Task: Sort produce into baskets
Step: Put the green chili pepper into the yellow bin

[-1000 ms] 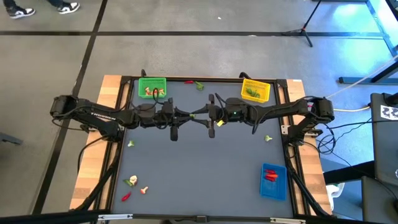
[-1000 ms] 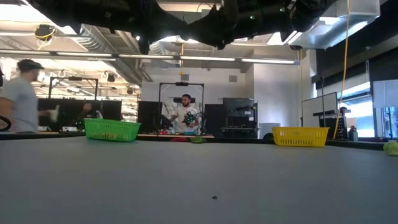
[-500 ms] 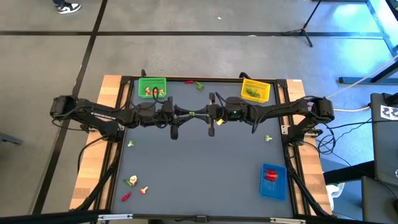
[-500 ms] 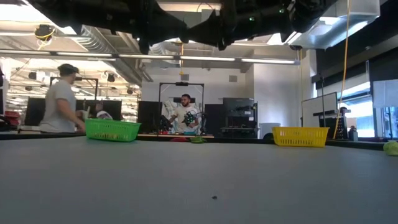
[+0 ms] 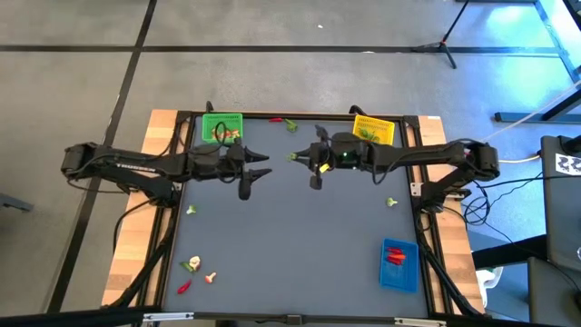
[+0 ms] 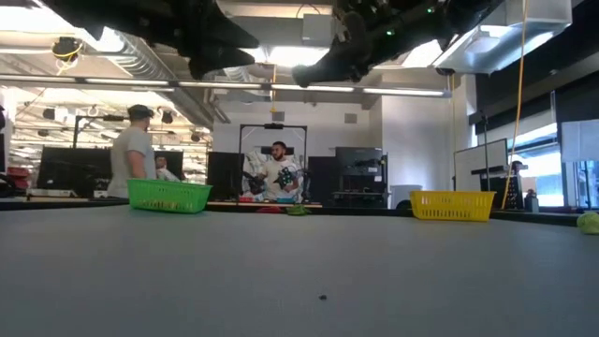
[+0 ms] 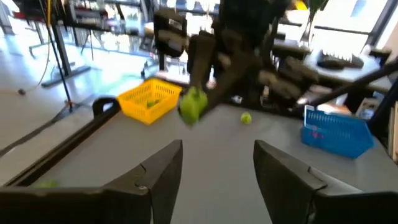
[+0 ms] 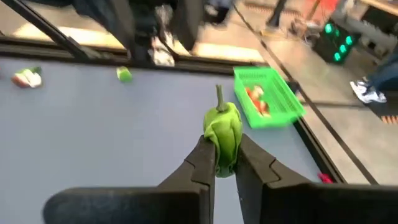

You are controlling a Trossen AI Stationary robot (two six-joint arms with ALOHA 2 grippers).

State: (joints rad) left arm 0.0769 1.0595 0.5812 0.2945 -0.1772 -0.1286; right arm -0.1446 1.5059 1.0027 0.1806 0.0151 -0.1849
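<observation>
My right gripper [image 5: 296,157] hangs above the table's middle, toward the far edge, shut on a small green pepper piece [image 8: 222,129]. The left wrist view shows that piece [image 7: 193,104] too. My left gripper [image 5: 261,165] stands a little to its left, open [image 7: 217,163], with nothing between its fingers. The green basket [image 5: 222,126] and the yellow basket [image 5: 372,133] stand at the far edge. The blue basket [image 5: 398,264] stands near right with red pieces in it. Loose produce lies near left [image 5: 192,266]. My right gripper pinches the pepper's lower body [image 8: 224,155] between its two fingertips [image 8: 203,155]. The fingers come from the table's right, nearly level and slanting a little down. The pepper is lifted clear of the table, its stem [image 8: 219,94] pointing away from the fingers.
Single green pieces lie at the right [image 5: 392,202] and the left [image 5: 192,210] of the mat. A green and a red piece [image 5: 289,123] lie between the far baskets. People stand in the room beyond the far edge [image 6: 136,150].
The two grippers met over the table's middle, both at the green pepper. My left gripper has opened, let go and drawn back toward the left edge. My right gripper has kept the pepper and drawn it toward the right and far edge.
</observation>
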